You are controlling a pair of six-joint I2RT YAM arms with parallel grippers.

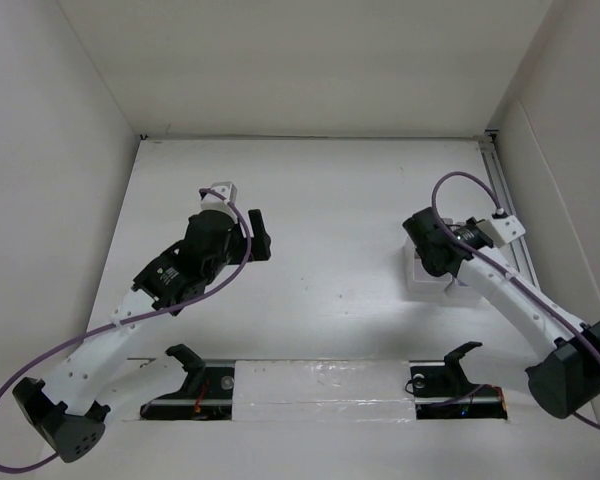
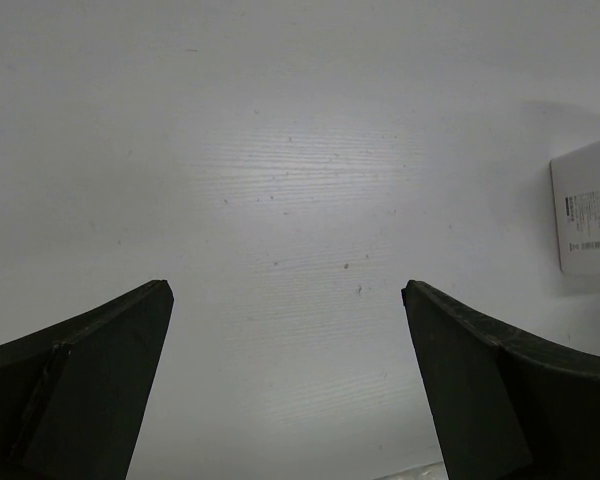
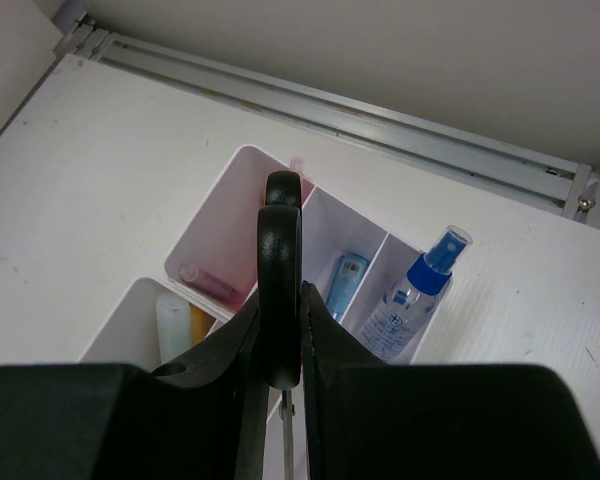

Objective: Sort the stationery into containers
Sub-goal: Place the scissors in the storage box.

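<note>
My right gripper (image 3: pixel 280 296) is shut on the handle of the black-handled scissors (image 3: pixel 280 250), held edge-on above the containers (image 3: pixel 325 235); their blade points down behind the fingers. The white bins hold a blue-capped bottle (image 3: pixel 415 300), a blue tube (image 3: pixel 345 285), a pink marker (image 3: pixel 210 282), and a white item (image 3: pixel 172 325) beside a yellow one (image 3: pixel 198 322). From above, the right gripper (image 1: pixel 430 262) hangs over the containers (image 1: pixel 415 288) at the right. My left gripper (image 1: pixel 262 237) is open over bare table at centre-left, nothing between its fingers (image 2: pixel 100 370).
A metal rail (image 3: pixel 380 115) runs along the table's far right edge behind the bins. White walls enclose the table on three sides. One white container's corner (image 2: pixel 590 210) shows at the right edge of the left wrist view.
</note>
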